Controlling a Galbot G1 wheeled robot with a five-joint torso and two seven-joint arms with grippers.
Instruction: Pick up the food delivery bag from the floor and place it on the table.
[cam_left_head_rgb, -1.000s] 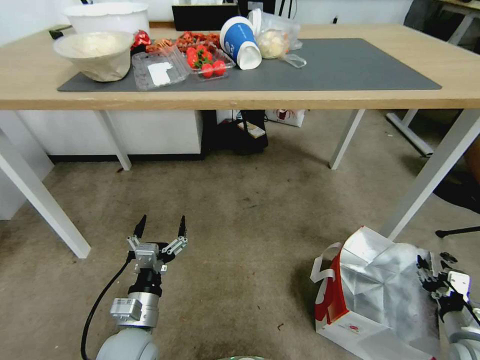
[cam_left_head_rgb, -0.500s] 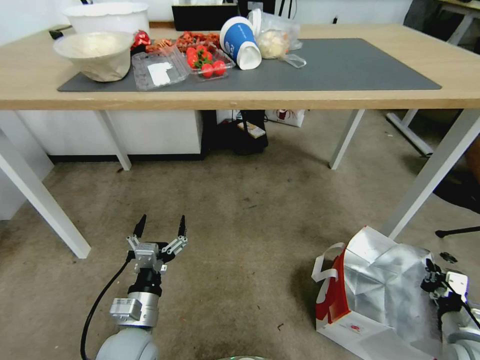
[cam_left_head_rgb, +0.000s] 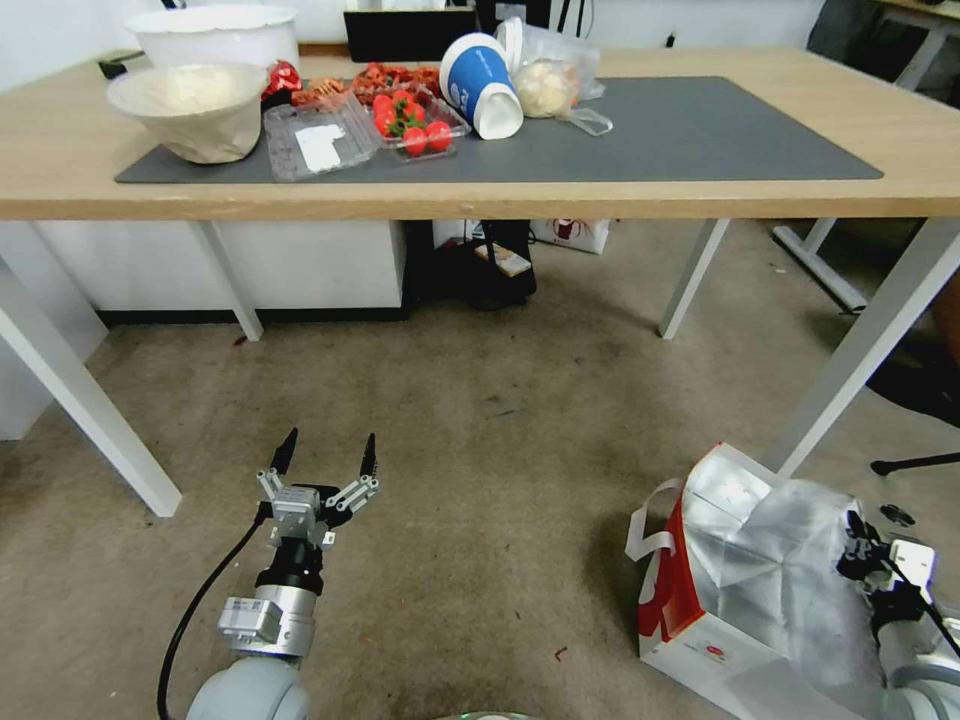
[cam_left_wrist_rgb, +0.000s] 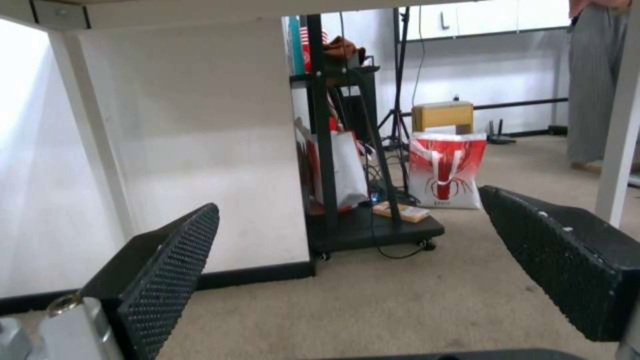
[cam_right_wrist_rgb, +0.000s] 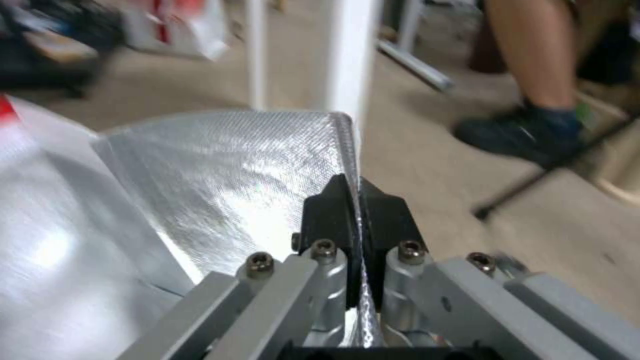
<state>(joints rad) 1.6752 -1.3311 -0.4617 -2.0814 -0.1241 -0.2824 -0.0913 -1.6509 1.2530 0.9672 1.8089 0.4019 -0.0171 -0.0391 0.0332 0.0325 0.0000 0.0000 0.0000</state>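
The head camera is looking forward and down from above, taking in the table, the floor beneath it and both arms low in the picture. The left wrist camera is sitting low, near the carpet, facing level under the tabletop between its own spread fingers. The right wrist camera is looking very closely along its gripper at the foil edge of the food delivery bag. Both the head and left wrist views are sharing the small red-printed bag under the table.
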